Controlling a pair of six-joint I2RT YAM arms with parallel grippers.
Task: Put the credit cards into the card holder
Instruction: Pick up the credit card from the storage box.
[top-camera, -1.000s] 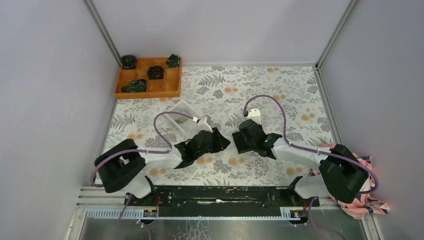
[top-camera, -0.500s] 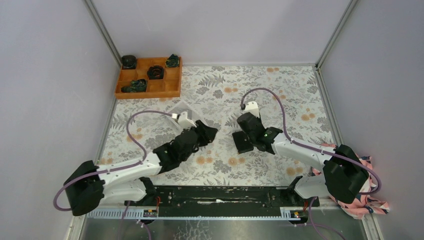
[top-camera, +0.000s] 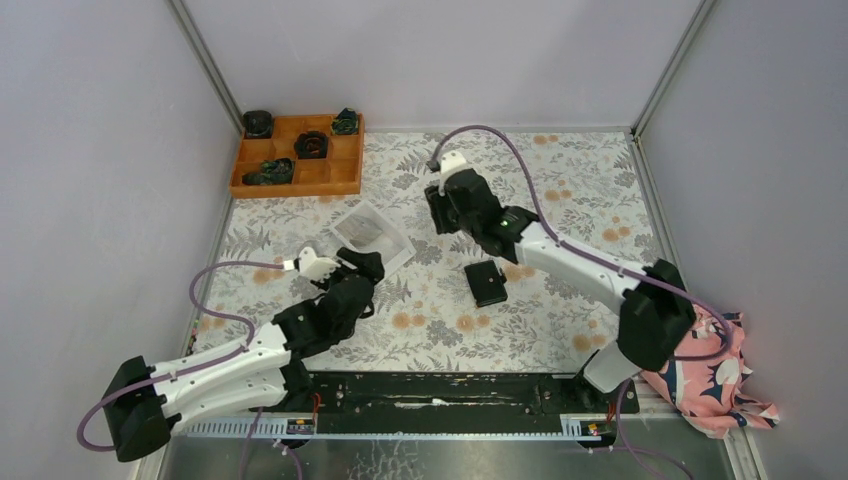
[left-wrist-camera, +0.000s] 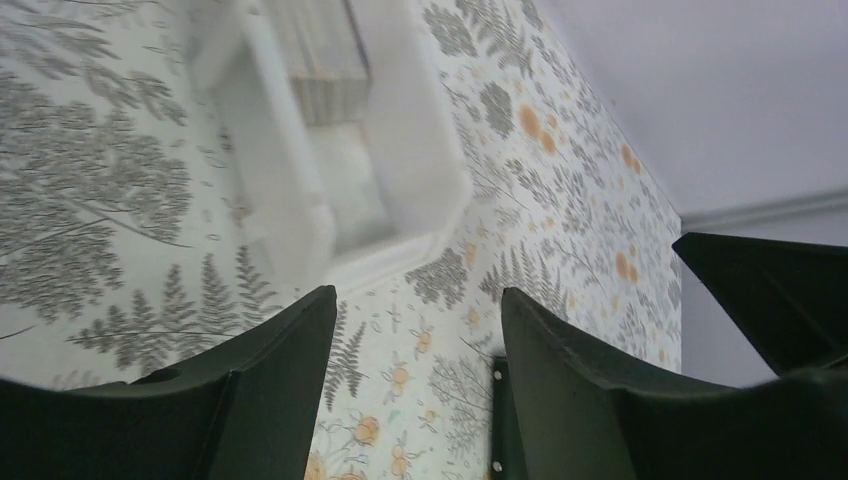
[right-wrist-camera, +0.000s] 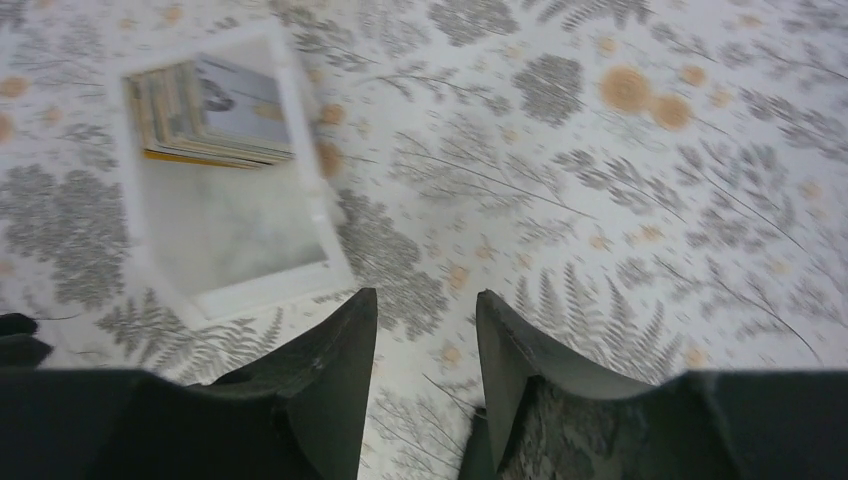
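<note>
- Pickup step: credit cards (right-wrist-camera: 205, 112) stacked in white tray (right-wrist-camera: 265, 288), card holder (top-camera: 487, 283) lies well apart.
- Left gripper (left-wrist-camera: 415, 300) and right gripper (right-wrist-camera: 425, 300) both part-open, empty.
- Next I lower one onto the stack.

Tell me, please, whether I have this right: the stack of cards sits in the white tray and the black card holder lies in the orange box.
Not quite. The stack of cards sits in the white tray, but the black card holder lies on the table, apart from the orange box, as the top view shows.
</note>
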